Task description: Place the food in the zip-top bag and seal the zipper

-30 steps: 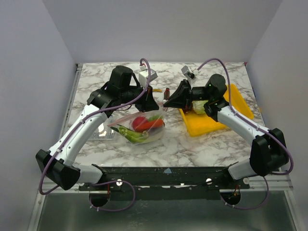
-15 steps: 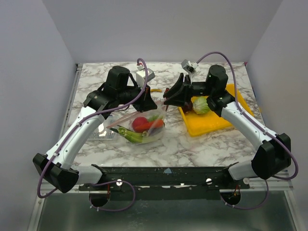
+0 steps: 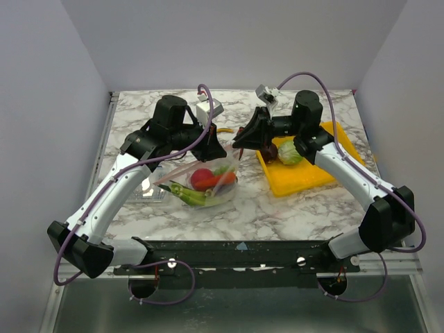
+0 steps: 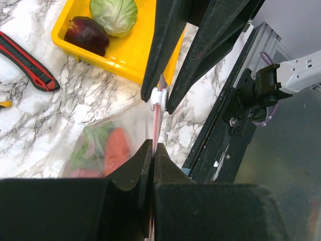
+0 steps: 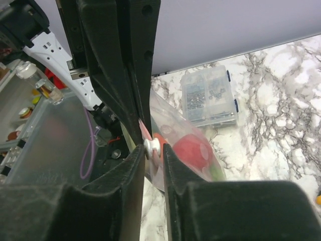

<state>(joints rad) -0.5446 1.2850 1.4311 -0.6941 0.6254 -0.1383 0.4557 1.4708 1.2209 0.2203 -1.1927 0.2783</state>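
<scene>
Left wrist view has the left gripper (image 4: 153, 149) clamped tight on the pink zipper (image 4: 156, 123). Just beyond it the right gripper (image 4: 163, 94) is pinched on the white slider (image 4: 157, 96), and the bag (image 4: 95, 145) lies below them on the table (image 4: 75, 100) with red, orange and green food inside. To run the slider cleanly, I judge the left should hold the strip taut while the right draws straight along it without twisting. Sealing fully looks premature, though, since the cabbage (image 4: 114, 15) and maroon piece (image 4: 86, 35) lie in the yellow tray (image 4: 125, 70).

Plain pale walls (image 3: 236, 41) enclose a white marble-patterned table (image 3: 291, 208).
</scene>
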